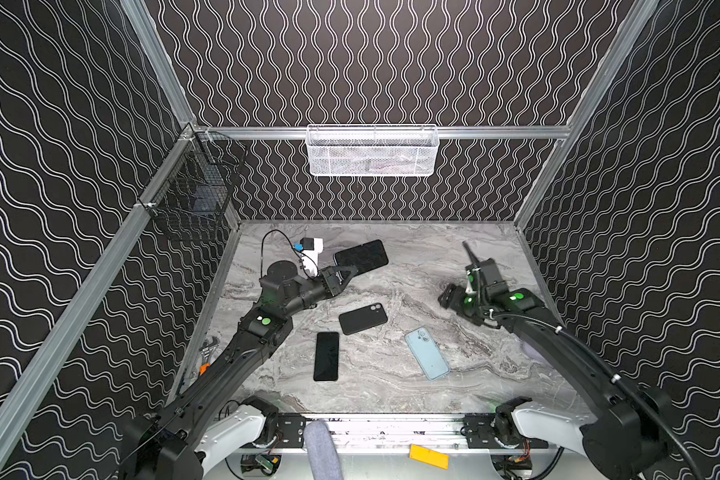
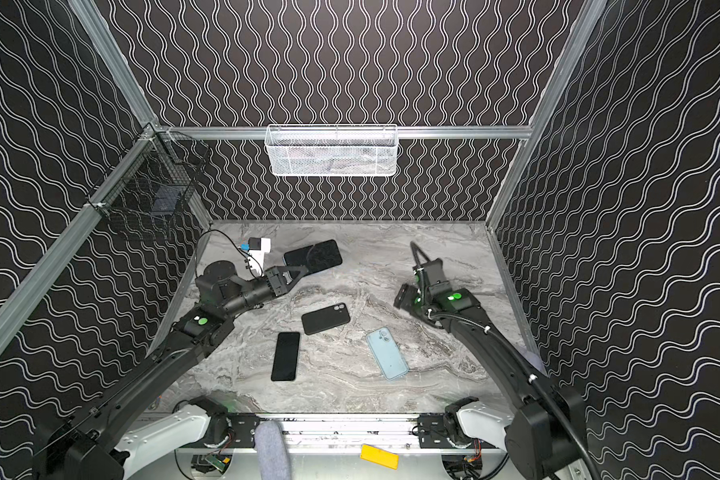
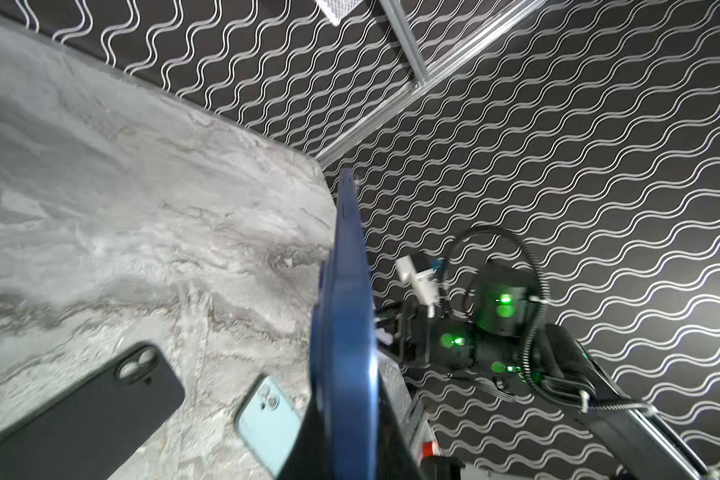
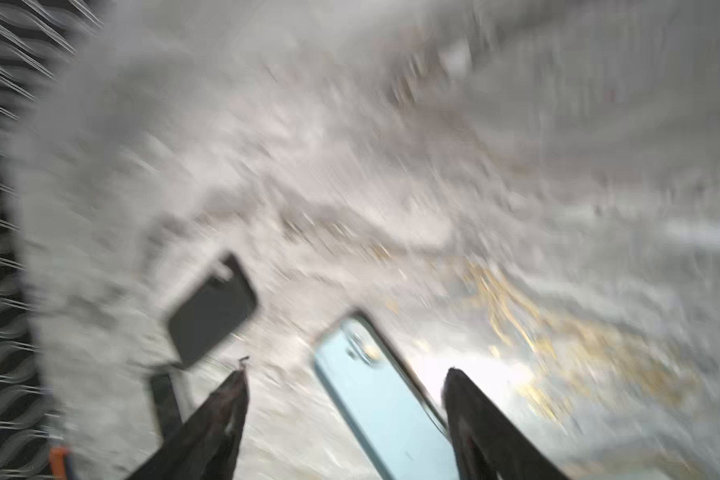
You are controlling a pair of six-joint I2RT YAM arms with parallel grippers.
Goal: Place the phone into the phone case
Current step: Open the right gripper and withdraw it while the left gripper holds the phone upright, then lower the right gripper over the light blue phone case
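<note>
Left end effector (image 2: 304,270) pinching phone (image 2: 317,254) by near edge

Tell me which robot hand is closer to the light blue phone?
Right. The right gripper hangs open near the light blue phone; the left gripper is farther back, gripping a dark phone.

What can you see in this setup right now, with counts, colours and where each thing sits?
held phone: one, dark blue with a black screen, rear left, gripped at one end
black phone case: one, black, flat mid-table
black-screen phone: one, black, flat, nearer the front than the case
light blue phone: one, light blue, back up, right of centre
white mesh basket: one, white, rear rail
black wire basket: one, black, left rail
yellow block: one, yellow, below the front edge
table: one, grey marble
left gripper: one, black, shut on the held phone
right gripper: one, black, open, empty
</note>
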